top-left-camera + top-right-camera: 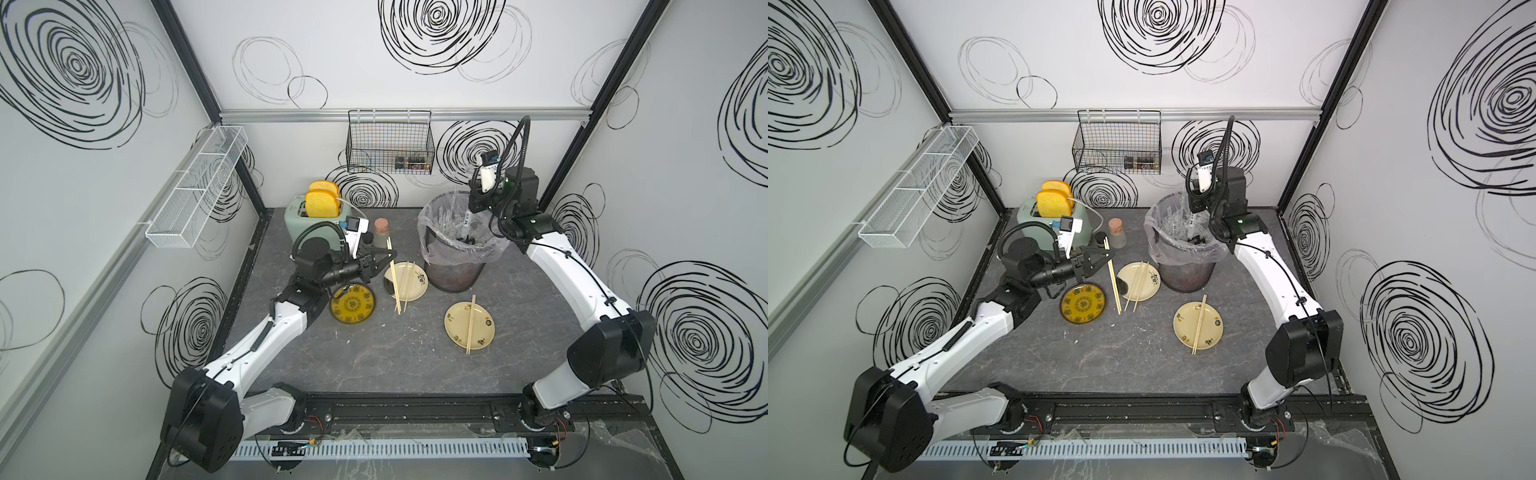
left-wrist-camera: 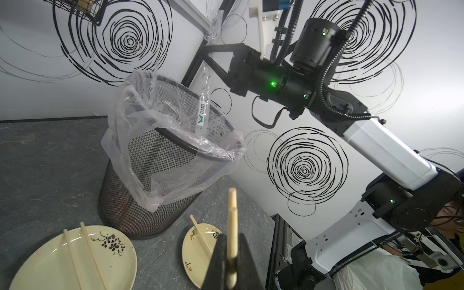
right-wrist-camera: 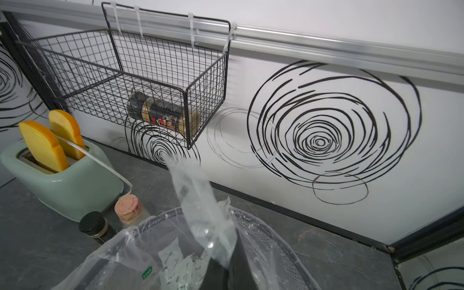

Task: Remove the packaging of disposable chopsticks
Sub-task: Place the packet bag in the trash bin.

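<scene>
Three plates (image 1: 484,334) (two cream, one yellow), three chopstick pairs (image 1: 471,324), two toast slices (image 1: 321,203), two wall baskets (image 1: 374,141)

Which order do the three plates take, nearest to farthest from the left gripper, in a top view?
1. Flower-print plate, right beside the left gripper.
2. Yellow patterned plate, nearer the robot's base.
3. Other cream plate, off to the robot's right.

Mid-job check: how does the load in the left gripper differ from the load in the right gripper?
The left gripper is shut on a bare pair of tan wooden chopsticks; the right gripper is shut on an empty clear sleeve with green print. The chopsticks are held high near the flowered plate; the sleeve dangles over the lined bin. Both loads are long and narrow.
</scene>
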